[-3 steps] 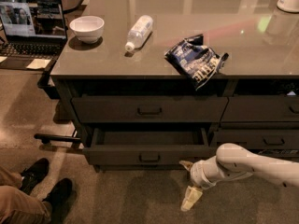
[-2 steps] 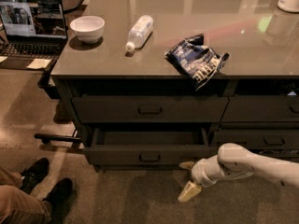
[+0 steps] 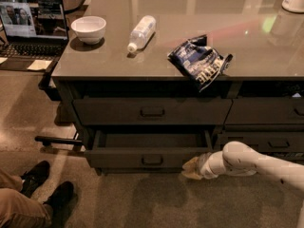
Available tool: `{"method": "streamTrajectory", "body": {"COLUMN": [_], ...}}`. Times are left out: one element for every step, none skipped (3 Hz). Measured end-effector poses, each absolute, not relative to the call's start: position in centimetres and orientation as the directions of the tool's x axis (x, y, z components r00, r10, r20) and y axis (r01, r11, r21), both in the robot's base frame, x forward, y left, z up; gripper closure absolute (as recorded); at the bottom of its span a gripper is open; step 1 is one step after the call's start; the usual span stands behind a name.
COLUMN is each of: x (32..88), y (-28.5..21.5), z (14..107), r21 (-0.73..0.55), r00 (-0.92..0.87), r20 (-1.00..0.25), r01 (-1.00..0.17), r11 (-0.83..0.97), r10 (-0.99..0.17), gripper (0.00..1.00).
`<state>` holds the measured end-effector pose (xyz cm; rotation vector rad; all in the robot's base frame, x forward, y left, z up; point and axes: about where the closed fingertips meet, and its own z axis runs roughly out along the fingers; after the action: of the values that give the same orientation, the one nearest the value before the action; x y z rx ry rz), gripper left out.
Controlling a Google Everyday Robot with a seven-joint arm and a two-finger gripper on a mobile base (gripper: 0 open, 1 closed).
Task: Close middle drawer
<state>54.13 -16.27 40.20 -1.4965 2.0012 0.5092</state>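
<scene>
The middle drawer (image 3: pixel 147 158) is pulled out from the dark cabinet below the counter. Its low flat front carries a small dark bar pull (image 3: pixel 152 160), and its grey inside (image 3: pixel 152 140) shows. My gripper (image 3: pixel 191 167) comes in from the right on a white arm (image 3: pixel 251 161). Its tan fingertips sit against the right end of the drawer front, near its lower corner. The top drawer (image 3: pixel 152 110) above is shut.
On the counter (image 3: pixel 190 13) lie a white bowl (image 3: pixel 88 29), a plastic bottle (image 3: pixel 141 32) on its side and a blue chip bag (image 3: pixel 199 62). A laptop (image 3: pixel 31 18) stands at left. A person's legs and shoes (image 3: pixel 40 189) are at bottom left. Narrower drawers (image 3: pixel 266 113) are at right.
My gripper has moved in against the right end of the middle drawer's front. The drawer stays pulled out.
</scene>
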Motion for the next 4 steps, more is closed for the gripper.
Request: {"method": "streamTrajectory", "body": {"x": [56.5, 58.5, 58.5, 60.9], "y": [-16.5, -16.1, -16.0, -15.3], "z": [41.0, 41.8, 41.9, 42.3], "r21": [-0.101, -0.145, -0.148, -0.155], "r00": [-0.206, -0.205, -0.205, -0.207], "r20": [-0.680, -0.707, -0.710, -0.734], "r01": [-0.924, -0.895, -0.892, -0.876], "r11": [0.368, 0.422, 0.427, 0.457], "r10": [-0.704, -0.677, -0.674, -0.646], "gripper": [0.63, 0.39, 0.16, 0.00]}}
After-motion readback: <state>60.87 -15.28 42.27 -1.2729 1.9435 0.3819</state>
